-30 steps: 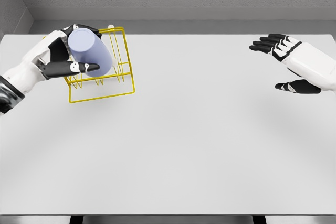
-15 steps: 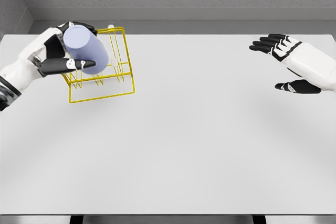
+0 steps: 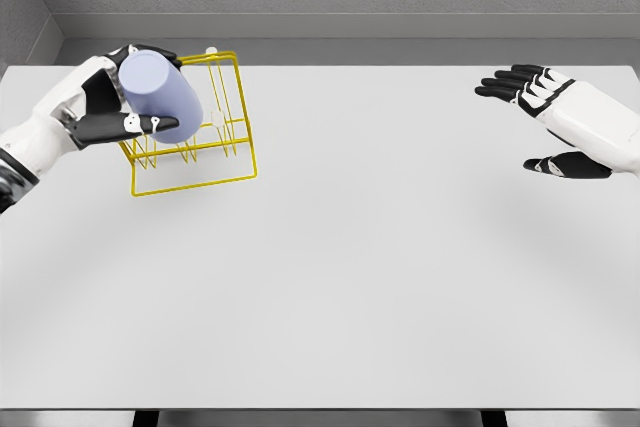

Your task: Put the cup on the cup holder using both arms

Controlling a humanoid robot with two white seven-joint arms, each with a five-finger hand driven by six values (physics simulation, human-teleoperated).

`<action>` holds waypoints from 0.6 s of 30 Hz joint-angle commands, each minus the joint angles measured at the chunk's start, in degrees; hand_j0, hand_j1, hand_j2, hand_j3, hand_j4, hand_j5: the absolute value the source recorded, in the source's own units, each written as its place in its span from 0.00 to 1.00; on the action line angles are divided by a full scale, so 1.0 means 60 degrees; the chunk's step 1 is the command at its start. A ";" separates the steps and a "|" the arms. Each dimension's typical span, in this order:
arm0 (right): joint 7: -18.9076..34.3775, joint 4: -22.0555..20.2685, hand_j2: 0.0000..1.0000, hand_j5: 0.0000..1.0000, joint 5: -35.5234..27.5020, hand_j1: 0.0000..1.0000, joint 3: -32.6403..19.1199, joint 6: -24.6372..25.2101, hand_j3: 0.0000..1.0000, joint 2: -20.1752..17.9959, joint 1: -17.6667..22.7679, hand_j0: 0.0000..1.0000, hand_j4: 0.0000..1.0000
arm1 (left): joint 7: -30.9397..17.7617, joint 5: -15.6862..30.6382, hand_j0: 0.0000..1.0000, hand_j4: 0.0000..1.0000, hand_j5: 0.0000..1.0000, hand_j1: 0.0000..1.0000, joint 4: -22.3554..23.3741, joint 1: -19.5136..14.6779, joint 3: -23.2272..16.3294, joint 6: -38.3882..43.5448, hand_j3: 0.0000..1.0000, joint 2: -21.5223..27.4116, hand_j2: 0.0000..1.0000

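One cup (image 3: 160, 97), one cup holder (image 3: 200, 127), and my two hands are all that show over the white tabletop (image 3: 340, 277). My left hand (image 3: 100, 107) sits at about ten o'clock in the view, its fingers curled around the pale lavender cup, thumb pressed along the lower side. The cup is tilted, its closed bottom toward me and its mouth pointing away toward the rack. It overlaps the left part of the yellow wire cup holder, which stands on the tabletop; whether the cup touches the wires I cannot quite tell from this angle. My right hand (image 3: 560, 122) hangs at about two o'clock, well apart from the rack, fingers spread and holding nothing. I can read no brand, label or writing on anything.
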 commanded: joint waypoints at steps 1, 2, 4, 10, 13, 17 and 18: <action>-0.0006 -0.0003 1.00 1.00 -0.0071 1.00 -0.0002 0.0023 1.00 -0.0008 0.0000 1.00 1.00 | 0.0014 0.0020 0.62 0.62 0.62 0.62 -0.0001 0.0000 0.0000 0.0002 0.62 0.0027 0.62; -0.0006 -0.0003 1.00 1.00 -0.0071 1.00 -0.0002 0.0023 1.00 -0.0008 0.0000 1.00 1.00 | -0.0001 0.0020 0.62 0.62 0.62 0.62 -0.0001 0.0000 0.0000 0.0002 0.62 0.0027 0.62; -0.0006 -0.0003 1.00 1.00 -0.0071 1.00 -0.0002 0.0023 1.00 -0.0008 0.0000 1.00 1.00 | -0.0001 0.0020 0.62 0.62 0.62 0.62 -0.0001 0.0000 0.0000 0.0002 0.62 0.0027 0.62; -0.0006 -0.0003 1.00 1.00 -0.0056 1.00 -0.0002 0.0023 1.00 -0.0008 0.0000 1.00 1.00 | -0.0001 0.0005 0.63 0.63 0.63 0.63 0.0160 0.0000 -0.0029 0.0016 0.63 -0.0090 0.63; -0.0006 -0.0003 1.00 1.00 -0.0071 1.00 -0.0002 0.0023 1.00 -0.0008 0.0000 1.00 1.00 | -0.0001 0.0005 0.67 0.67 0.67 0.67 0.0174 0.0000 -0.0058 0.0017 0.67 -0.0090 0.67; -0.0006 -0.0003 1.00 1.00 -0.0056 1.00 -0.0002 0.0023 1.00 -0.0008 0.0000 1.00 1.00 | -0.0001 -0.0068 0.99 0.99 0.99 0.99 0.0174 0.0000 -0.0102 0.0031 0.99 -0.0075 0.99; -0.0006 -0.0003 1.00 1.00 -0.0056 1.00 -0.0002 0.0023 1.00 -0.0008 0.0000 1.00 1.00 | -0.0001 -0.0082 1.00 1.00 1.00 1.00 0.0174 0.0000 -0.0102 0.0046 1.00 -0.0061 1.00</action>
